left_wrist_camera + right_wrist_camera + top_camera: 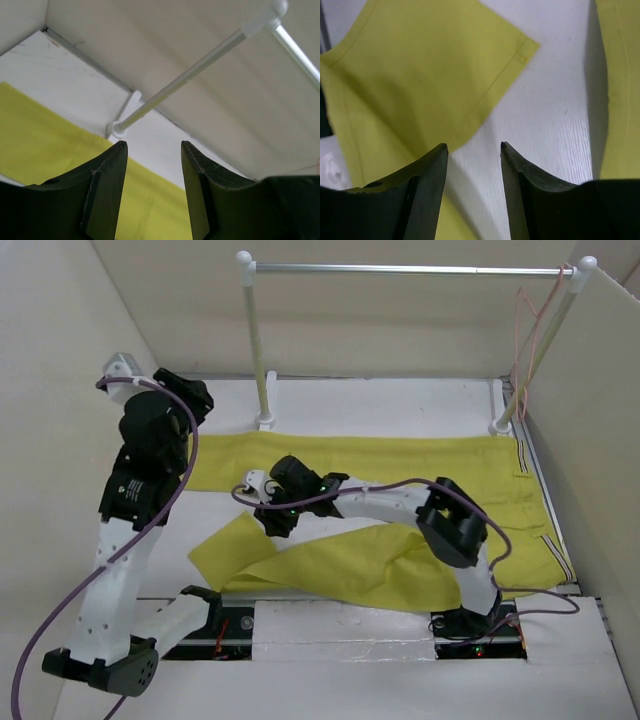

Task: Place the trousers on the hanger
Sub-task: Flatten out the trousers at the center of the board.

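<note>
The yellow trousers (400, 465) lie flat on the white table, waistband at the right, one leg running left along the back and the other folded across the front. The pale pink hanger (527, 330) hangs from the right end of the rail. My left gripper (193, 395) is open and empty, held above the far-left end of the back leg (35, 145). My right gripper (272, 523) is open and empty, low over bare table (545, 100) between the two legs, beside the front leg's hem (420, 65).
A stand with white posts (255, 350) and a silver rail (400, 269) rises at the back; its left base (120, 127) shows in the left wrist view. Beige walls (60, 360) close in the left, back and right sides.
</note>
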`<state>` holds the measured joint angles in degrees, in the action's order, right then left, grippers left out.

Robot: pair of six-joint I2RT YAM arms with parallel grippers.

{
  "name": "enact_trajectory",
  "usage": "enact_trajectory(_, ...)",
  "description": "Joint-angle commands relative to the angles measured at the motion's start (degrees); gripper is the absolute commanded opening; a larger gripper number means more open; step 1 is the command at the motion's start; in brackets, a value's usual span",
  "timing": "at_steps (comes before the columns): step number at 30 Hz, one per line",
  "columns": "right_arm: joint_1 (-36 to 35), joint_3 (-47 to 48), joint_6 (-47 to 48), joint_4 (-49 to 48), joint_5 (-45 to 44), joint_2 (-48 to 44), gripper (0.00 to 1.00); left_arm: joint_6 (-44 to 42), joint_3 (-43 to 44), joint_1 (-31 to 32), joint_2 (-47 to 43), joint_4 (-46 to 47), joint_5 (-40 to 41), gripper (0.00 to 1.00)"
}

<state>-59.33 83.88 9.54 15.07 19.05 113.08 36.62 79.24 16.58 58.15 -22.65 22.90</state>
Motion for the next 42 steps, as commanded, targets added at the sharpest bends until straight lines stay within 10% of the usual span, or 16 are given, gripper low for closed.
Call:
enact_trajectory(1, 0.0, 8.29, -4.43, -2.77, 1.86, 9.14, 0.52, -0.85, 3.02, -0.41, 0.38, -3.53, 1.63, 0.43)
enact_trajectory(9, -3.07, 17.45, -6.64, -2.5, 8.0, 21.39, 0.47, -0.5, 0.74, -0.41, -2.34, -4.5, -1.27, 0.43)
enact_trajectory(12, -4.47, 21.22, -8.74, -4.43, 12.57, 25.08, 0.3, -0.58, 0.74, -0.41, -2.6, -4.51, -1.62, 0.43)
enact_trajectory(14, -4.48, 23.25, -9.45, -6.36, 13.03, 26.75, 0.0, -1.2, 0.91, -0.41, -2.34, -4.68, -1.19, 0.43)
enact_trajectory(28, -2.19, 59.03, -22.98, -20.68, 14.44, 38.25, 0.0, -2.34, 13.13, -0.41, 0.65, -7.49, 4.08, 0.43)
enact_trajectory(32, -2.19, 52.47, -25.54, -22.98, 14.0, 38.19, 0.51, -2.26, 11.82, -0.41, 0.12, -8.37, 8.98, 0.43)
enact_trajectory(35, -0.62, 45.61, -22.73, -24.03, 12.51, 31.02, 0.69, -2.61, 8.04, -0.41, -1.02, -10.03, 13.38, 0.48)
enact_trajectory(39, 2.63, 31.05, -15.2, -20.18, 8.92, 18.44, 0.67, -2.17, -1.34, -0.41, -3.3, -10.83, 16.91, 0.59)
enact_trajectory(42, 5.26, 19.44, -11.32, -19.47, 5.75, 5.2, 0.37, -2.34, -8.19, -0.93, -4.01, -10.22, 15.78, 0.61)
